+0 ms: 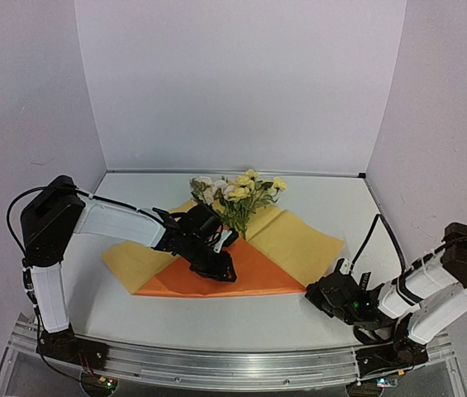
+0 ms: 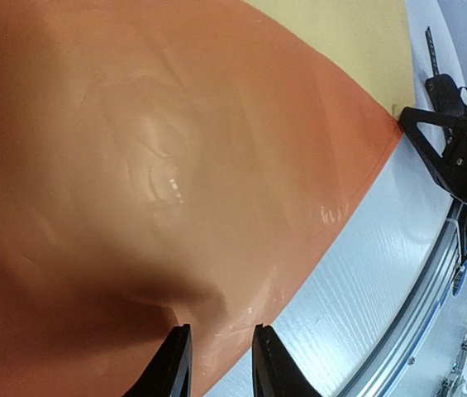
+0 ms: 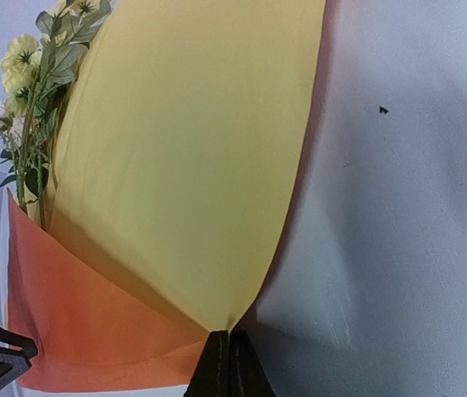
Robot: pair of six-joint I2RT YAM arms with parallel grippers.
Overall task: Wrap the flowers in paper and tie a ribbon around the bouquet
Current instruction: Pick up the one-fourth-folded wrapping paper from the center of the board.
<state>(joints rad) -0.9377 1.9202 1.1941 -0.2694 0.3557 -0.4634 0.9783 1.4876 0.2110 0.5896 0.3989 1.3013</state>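
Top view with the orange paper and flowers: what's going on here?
Two robot arms are partway through wrapping. The flowers lie on the paper, blooms toward the back, with an orange flap folded up over the stems. The left pincer, jaws apart, is low over that orange flap. The right pincer is shut at the tip of the yellow right-hand flap, which looks pinched in it. No ribbon is visible, and nothing is tied yet.

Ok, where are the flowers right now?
Top view: the flowers lie mid-table near the back, stems tucked under the folded paper, just beyond the left gripper.
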